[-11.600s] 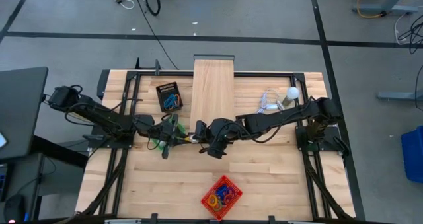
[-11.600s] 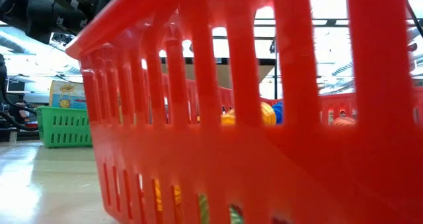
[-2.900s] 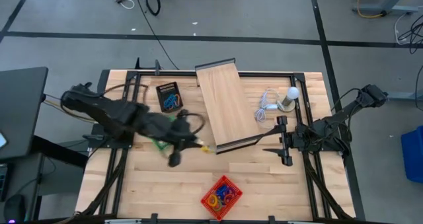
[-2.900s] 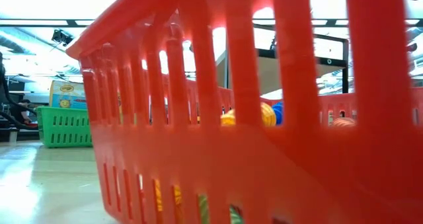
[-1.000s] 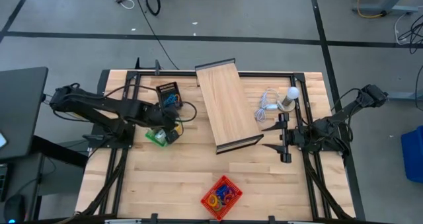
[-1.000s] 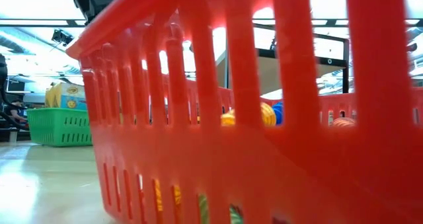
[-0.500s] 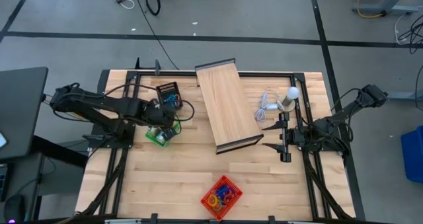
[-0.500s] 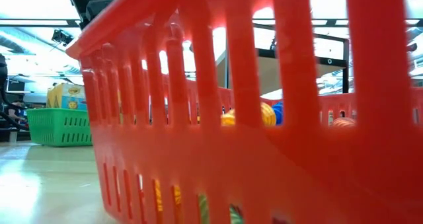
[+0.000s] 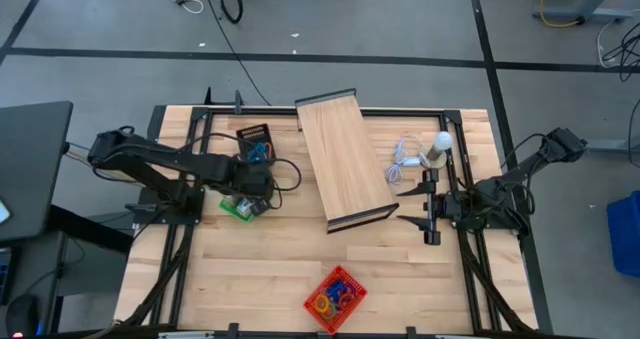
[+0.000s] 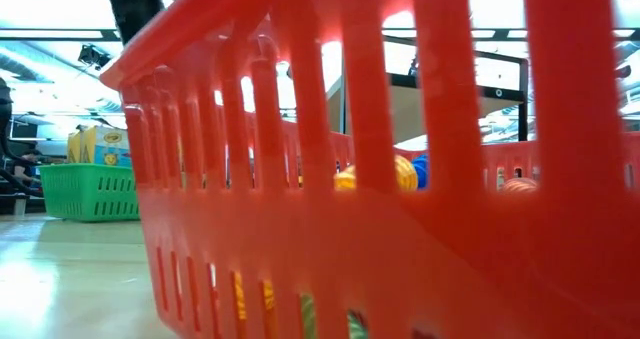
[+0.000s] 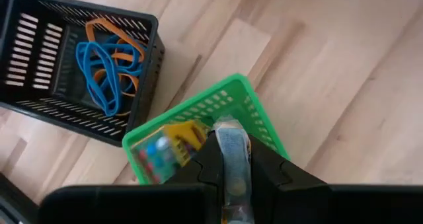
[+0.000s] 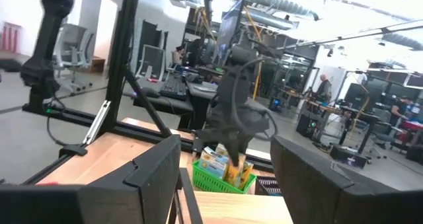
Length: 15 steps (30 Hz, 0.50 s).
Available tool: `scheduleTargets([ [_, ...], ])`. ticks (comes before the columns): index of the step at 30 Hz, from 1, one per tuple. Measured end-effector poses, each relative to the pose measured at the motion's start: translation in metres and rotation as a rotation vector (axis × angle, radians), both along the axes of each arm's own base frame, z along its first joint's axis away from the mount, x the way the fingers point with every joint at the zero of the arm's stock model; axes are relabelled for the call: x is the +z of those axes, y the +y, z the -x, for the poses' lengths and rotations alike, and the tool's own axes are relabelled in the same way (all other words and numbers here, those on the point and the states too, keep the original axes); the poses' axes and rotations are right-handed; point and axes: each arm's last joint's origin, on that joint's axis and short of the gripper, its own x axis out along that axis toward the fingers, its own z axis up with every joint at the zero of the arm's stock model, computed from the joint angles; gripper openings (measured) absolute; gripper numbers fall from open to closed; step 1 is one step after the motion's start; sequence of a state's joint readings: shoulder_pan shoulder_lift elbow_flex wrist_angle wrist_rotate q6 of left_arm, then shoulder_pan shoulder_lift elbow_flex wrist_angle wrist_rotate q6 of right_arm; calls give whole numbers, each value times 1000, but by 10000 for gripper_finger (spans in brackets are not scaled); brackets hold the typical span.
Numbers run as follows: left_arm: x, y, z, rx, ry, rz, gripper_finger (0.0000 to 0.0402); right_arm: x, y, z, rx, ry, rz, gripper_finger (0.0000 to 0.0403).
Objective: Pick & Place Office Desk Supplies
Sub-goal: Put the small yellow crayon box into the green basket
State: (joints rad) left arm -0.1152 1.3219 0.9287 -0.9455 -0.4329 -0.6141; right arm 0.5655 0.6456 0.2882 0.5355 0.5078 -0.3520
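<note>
Wooden table (image 9: pixel 400 269), left claw (image 11: pixel 225 159) nearly closed – over green basket (image 11: pixel 248 112)

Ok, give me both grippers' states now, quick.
Left gripper: shut, over the green slotted plastic basket; it holds something thin.
Right gripper: open, holding nothing.

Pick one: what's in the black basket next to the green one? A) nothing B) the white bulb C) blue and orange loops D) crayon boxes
C: the left wrist view shows blue and orange loops lying inside the black basket, while the crayon boxes stand in the green basket beside it.
</note>
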Motion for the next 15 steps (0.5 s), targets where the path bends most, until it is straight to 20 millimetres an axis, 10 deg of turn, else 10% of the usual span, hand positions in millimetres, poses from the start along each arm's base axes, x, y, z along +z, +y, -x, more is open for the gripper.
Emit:
scheduleTargets([
  [15, -24, 12, -5, -73, 55, 78, 43, -6, -1, -1, -48, 62, -106, 242],
])
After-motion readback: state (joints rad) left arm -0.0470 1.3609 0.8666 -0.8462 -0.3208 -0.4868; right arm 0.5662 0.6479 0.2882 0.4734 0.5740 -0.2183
